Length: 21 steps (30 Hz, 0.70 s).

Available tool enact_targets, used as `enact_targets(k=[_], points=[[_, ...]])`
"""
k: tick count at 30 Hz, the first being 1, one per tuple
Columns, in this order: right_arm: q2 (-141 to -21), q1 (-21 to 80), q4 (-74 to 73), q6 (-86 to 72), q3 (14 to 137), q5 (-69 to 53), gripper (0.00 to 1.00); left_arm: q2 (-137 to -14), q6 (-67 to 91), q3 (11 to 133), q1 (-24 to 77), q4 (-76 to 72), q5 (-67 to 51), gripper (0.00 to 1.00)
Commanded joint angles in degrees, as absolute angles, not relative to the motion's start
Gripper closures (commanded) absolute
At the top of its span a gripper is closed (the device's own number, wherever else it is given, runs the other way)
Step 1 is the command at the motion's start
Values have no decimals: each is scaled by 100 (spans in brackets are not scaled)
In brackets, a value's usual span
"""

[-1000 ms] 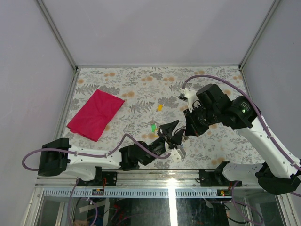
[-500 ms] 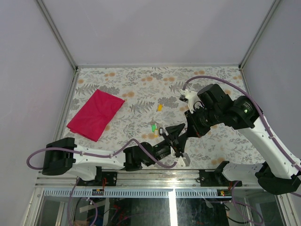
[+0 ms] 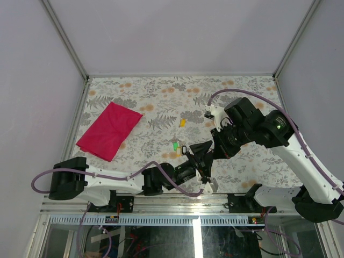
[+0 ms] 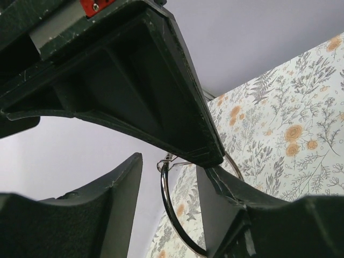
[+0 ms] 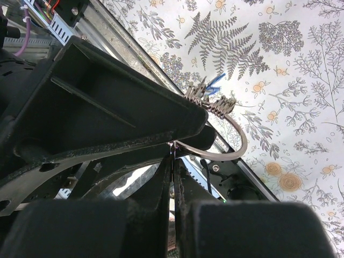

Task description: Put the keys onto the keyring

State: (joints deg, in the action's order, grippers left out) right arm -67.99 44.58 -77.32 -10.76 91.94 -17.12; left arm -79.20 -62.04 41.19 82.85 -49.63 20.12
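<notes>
Your right end effector [image 5: 173, 153] pinches the keyring [image 4: 162, 193], its blue-tagged key [image 5: 214, 80] seemingly threaded, while the left end effector [image 4: 169, 166] is spread around it; the green key [image 3: 176, 145] and yellow key [image 3: 182, 122] lie unthreaded on the bench [image 3: 140, 97].

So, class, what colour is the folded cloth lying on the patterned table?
The cloth is plain pinkish red with no pattern. It shows best in the top external view.

The left hand [image 3: 202, 155] and right hand [image 3: 214, 152] crowd together by the middle of the near edge, a ring [image 5: 244, 141] between them. A green-tagged key [image 3: 176, 145] and a yellow-tagged key [image 3: 182, 122] lie just beyond. A red cloth [image 3: 110, 130] covers the left side. Along the far edge the surface [image 3: 161, 91] is open.
</notes>
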Motion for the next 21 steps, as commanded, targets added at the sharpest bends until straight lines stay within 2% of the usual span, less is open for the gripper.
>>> enact_targets(k=[1, 11, 21], points=[[-6697, 4473, -7730, -1037, 9186, -1872, 100, -7928, -6421, 4255, 8314, -5458, 1978, 55], [-6688, 4473, -7651, -1032, 9063, -1820, 99, -8099, -6980, 4271, 8468, -5415, 2172, 69], [-6600, 4473, -7503, -1081, 9130, -1645, 98, -7956, -6893, 4173, 8484, -5454, 2366, 92]])
